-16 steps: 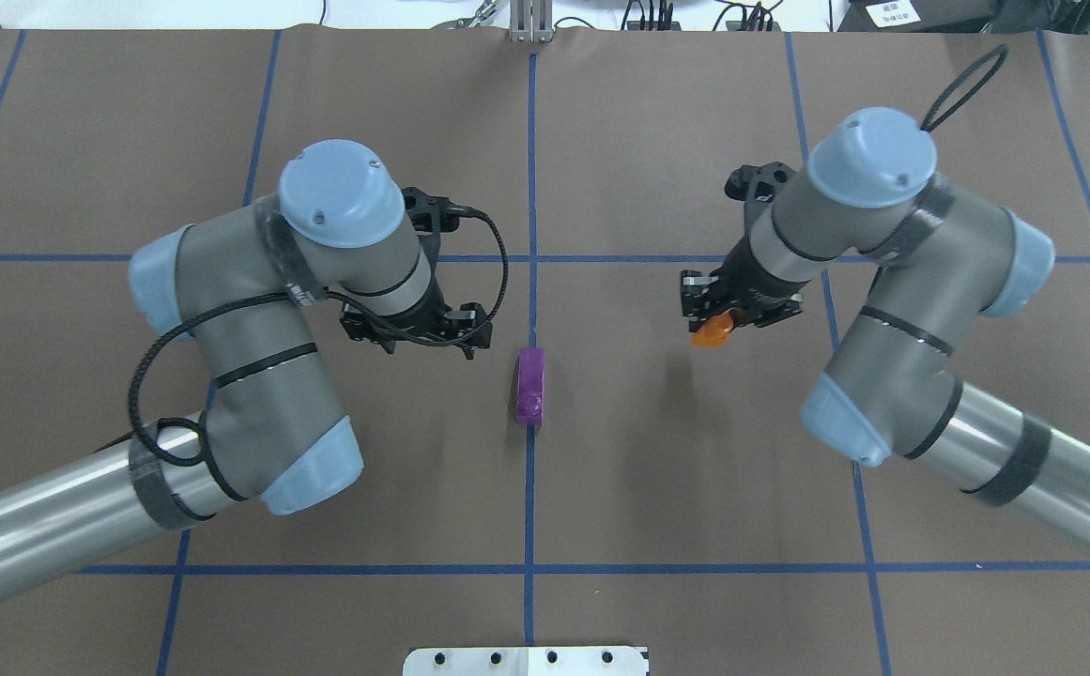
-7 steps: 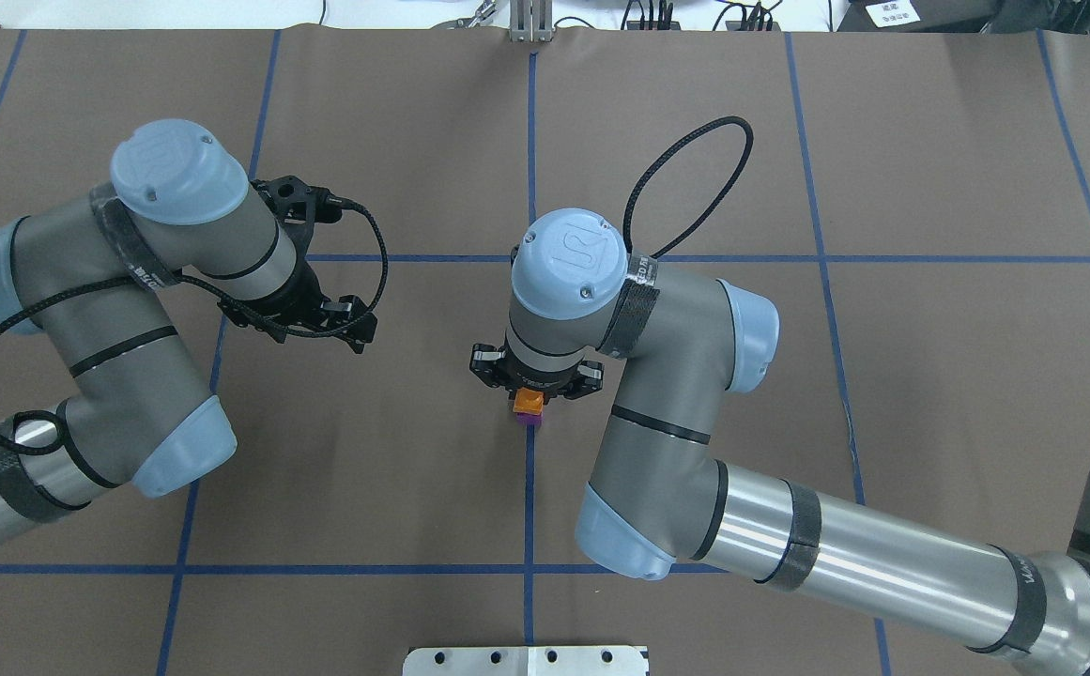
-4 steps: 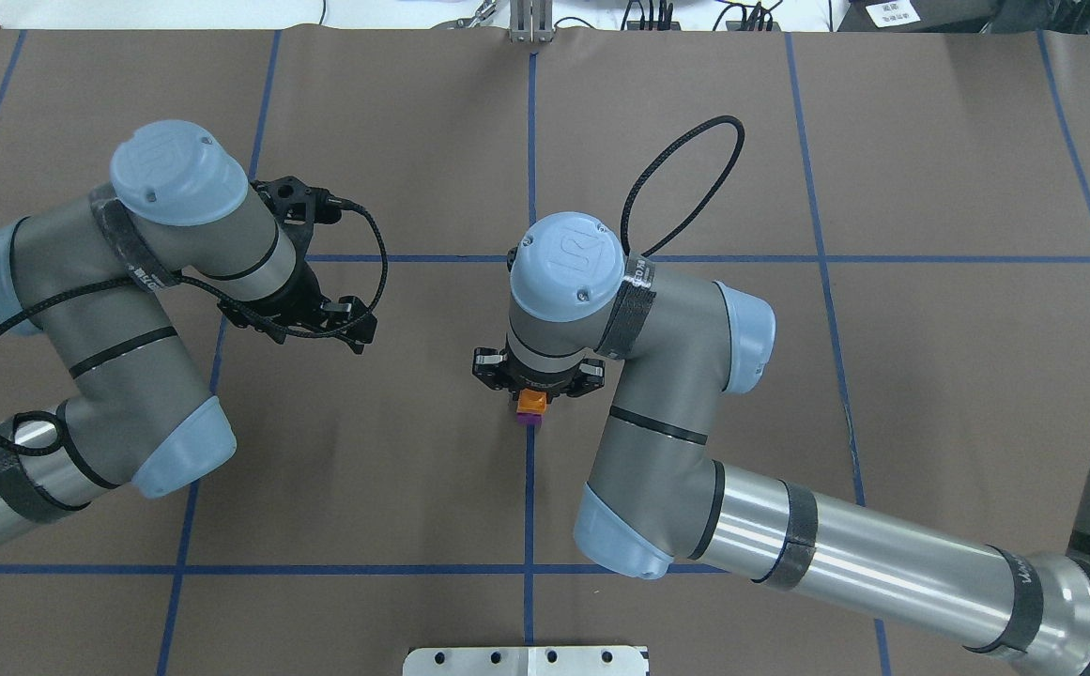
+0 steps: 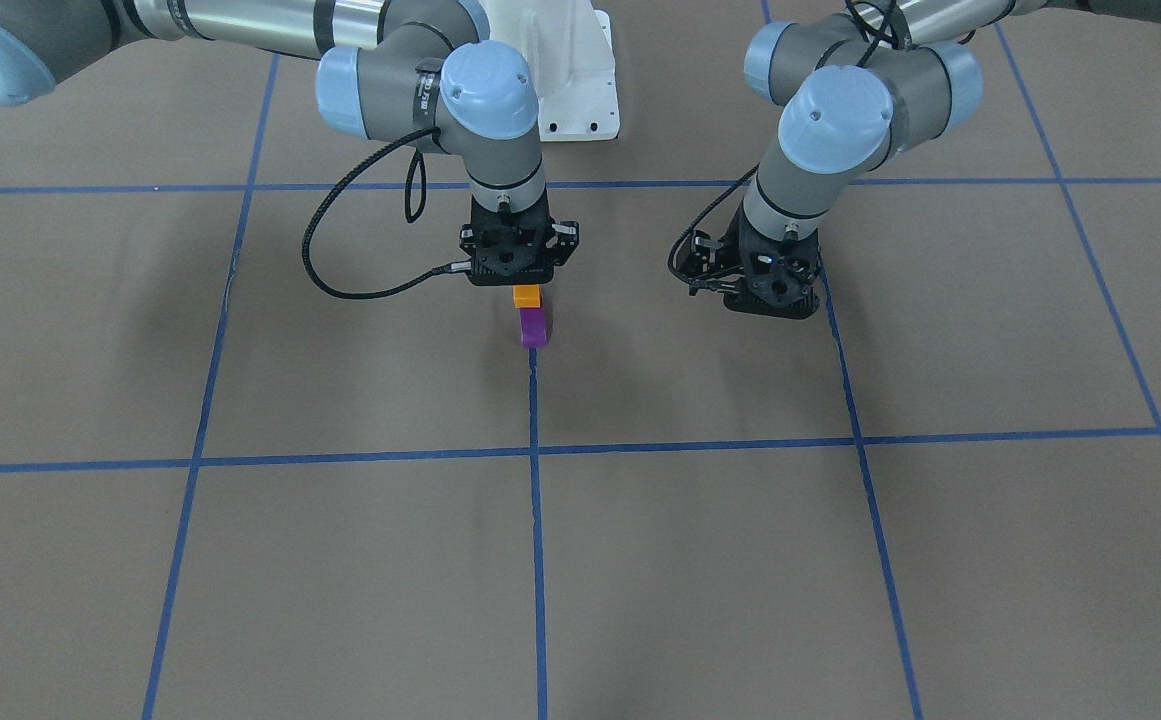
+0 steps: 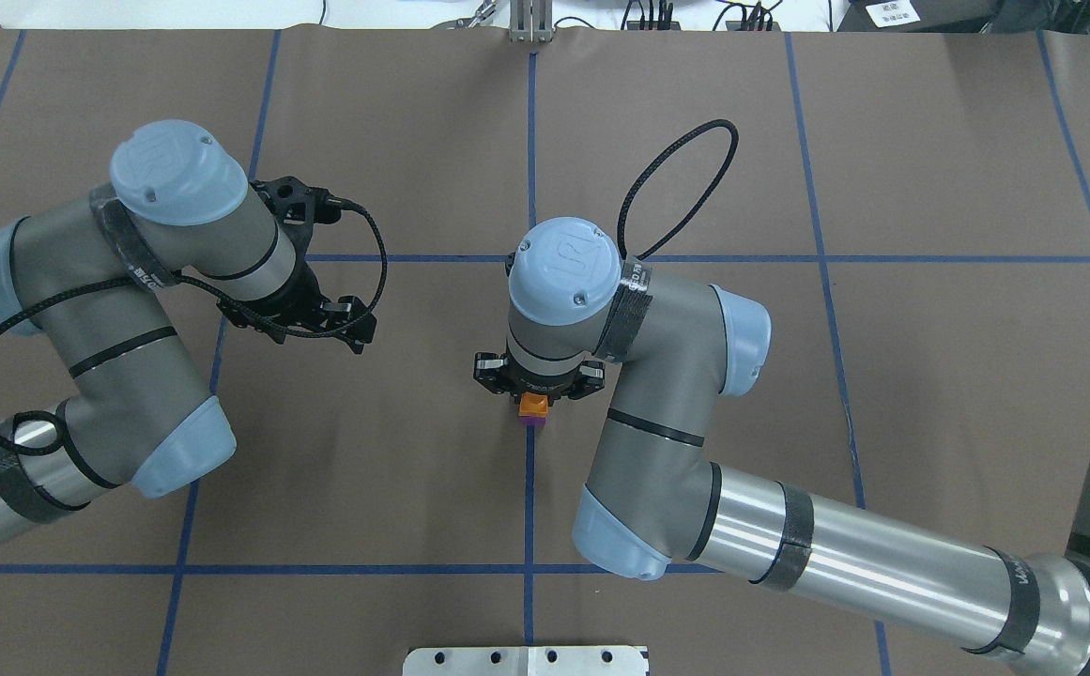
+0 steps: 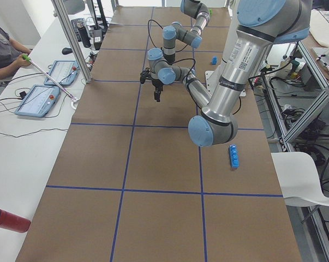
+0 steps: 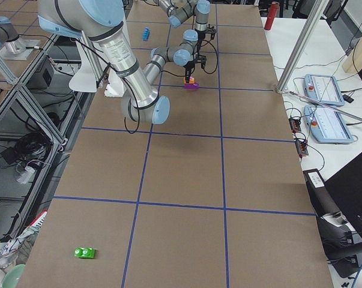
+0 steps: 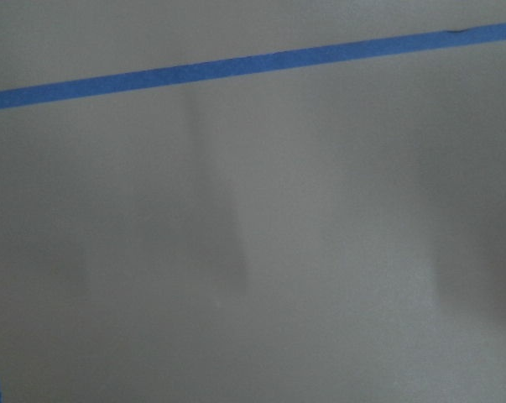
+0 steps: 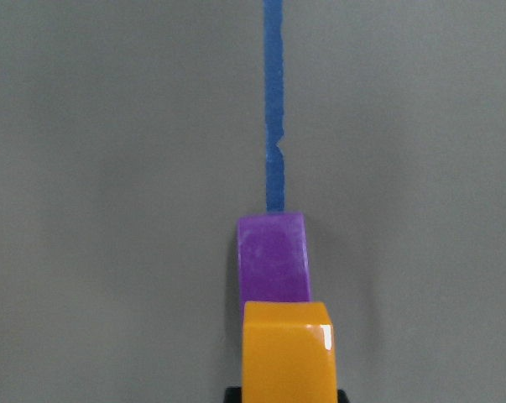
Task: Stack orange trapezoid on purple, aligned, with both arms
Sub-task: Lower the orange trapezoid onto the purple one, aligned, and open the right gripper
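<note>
My right gripper (image 5: 536, 394) is shut on the orange trapezoid (image 5: 534, 404) and holds it over the near end of the purple block (image 5: 531, 422), which lies on the centre blue tape line. In the right wrist view the orange block (image 9: 286, 348) covers part of the purple one (image 9: 273, 256), whose far end sticks out. I cannot tell if they touch. In the front view the orange block (image 4: 527, 296) sits under the right gripper (image 4: 520, 278), with the purple block (image 4: 533, 327) below. My left gripper (image 5: 319, 327) is open and empty, well off to the left.
A long blue brick (image 6: 233, 156) and a small blue block (image 6: 214, 60) lie near the robot's side. A green brick (image 7: 84, 252) lies far off at the right end. A red cylinder (image 6: 9, 221) lies at the left end. The white base plate (image 5: 526, 660) is at the near edge.
The right arm carried the orange block from the right to above the purple block and has since settled slightly. The left arm drew back to the left and now holds still.
</note>
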Controlling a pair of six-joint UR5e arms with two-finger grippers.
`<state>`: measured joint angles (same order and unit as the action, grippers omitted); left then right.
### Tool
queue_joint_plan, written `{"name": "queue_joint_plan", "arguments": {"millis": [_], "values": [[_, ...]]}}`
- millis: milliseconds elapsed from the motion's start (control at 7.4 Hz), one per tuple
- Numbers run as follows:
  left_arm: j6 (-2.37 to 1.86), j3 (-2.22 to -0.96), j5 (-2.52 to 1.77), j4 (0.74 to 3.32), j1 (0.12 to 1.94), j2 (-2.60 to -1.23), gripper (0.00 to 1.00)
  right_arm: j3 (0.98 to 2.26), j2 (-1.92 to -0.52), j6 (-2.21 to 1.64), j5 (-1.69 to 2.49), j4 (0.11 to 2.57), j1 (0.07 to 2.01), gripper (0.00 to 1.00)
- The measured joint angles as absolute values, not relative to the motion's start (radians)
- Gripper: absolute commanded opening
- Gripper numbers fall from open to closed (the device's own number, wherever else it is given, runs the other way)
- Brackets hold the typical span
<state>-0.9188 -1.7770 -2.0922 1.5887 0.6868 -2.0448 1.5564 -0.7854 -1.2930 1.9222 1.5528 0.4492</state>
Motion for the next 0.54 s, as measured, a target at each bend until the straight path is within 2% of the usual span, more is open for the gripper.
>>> {"name": "queue_joint_plan", "arguments": {"millis": [541], "values": [[-0.923, -1.777, -2.092, 1.589, 0.686, -2.045, 1.0, 1.549, -0.785, -1.251, 1.919, 1.553, 0.446, 0.0]]}}
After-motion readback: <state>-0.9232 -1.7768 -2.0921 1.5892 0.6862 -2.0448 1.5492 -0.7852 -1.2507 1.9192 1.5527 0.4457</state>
